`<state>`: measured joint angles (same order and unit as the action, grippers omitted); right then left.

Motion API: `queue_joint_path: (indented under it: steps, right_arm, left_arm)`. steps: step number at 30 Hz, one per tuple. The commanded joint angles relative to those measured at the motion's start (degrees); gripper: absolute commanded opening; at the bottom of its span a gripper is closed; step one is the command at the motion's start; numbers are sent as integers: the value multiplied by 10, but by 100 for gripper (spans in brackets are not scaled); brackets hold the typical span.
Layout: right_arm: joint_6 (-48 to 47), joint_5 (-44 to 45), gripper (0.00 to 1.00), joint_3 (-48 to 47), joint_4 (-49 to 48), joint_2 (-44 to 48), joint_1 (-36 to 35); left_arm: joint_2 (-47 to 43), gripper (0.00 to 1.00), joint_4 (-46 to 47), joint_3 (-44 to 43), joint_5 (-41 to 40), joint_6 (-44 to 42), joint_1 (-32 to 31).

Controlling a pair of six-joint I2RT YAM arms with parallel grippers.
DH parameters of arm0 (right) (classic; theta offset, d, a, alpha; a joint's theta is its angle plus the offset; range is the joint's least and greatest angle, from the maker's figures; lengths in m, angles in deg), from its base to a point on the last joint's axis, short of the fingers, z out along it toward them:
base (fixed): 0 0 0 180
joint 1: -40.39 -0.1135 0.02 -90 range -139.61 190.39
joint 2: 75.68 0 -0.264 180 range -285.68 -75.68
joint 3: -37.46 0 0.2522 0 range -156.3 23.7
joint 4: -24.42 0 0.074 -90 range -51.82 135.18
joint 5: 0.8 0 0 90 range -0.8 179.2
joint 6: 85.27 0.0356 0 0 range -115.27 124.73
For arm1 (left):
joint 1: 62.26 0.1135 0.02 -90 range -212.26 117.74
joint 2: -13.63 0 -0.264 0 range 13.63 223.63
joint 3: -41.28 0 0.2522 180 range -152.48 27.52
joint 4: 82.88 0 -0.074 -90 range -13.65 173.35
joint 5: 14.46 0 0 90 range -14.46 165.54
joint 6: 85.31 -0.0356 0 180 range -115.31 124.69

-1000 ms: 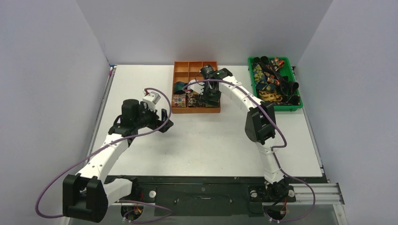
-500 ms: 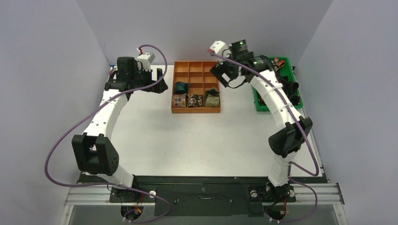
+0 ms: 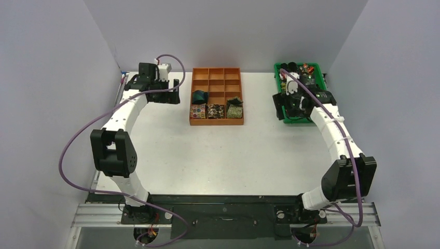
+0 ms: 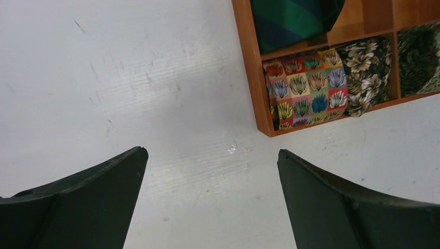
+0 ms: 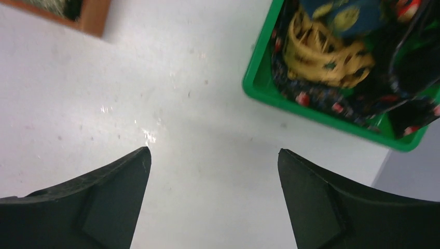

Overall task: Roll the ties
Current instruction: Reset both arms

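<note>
1. Rolled ties (image 4: pixel 303 93) sit in the orange tray (image 3: pixel 217 123), ahead and right of the left gripper (image 4: pixel 210 155), no contact.
2. Loose ties (image 5: pixel 332 57) are piled in the green bin (image 5: pixel 311 111), ahead-right of the right gripper (image 5: pixel 212 153).
3. Both grippers spread wide, holding nothing, above bare table (image 3: pixel 233 155).
4. Left arm reaches far-left, beside the tray — right arm is stretched to the bin's left edge.
</note>
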<state>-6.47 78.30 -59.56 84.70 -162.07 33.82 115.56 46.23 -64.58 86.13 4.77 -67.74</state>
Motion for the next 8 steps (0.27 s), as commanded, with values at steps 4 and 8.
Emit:
queue_joint_path:
  steps: [4,8]
  right_arm:
    - [34,-21,87,108,-51,74,26]
    - [36,-21,87,101,-54,74,27]
  left_arm:
    - [-31,97,3,76,-19,35,-1]
    - [-47,97,32,91,-27,34,-1]
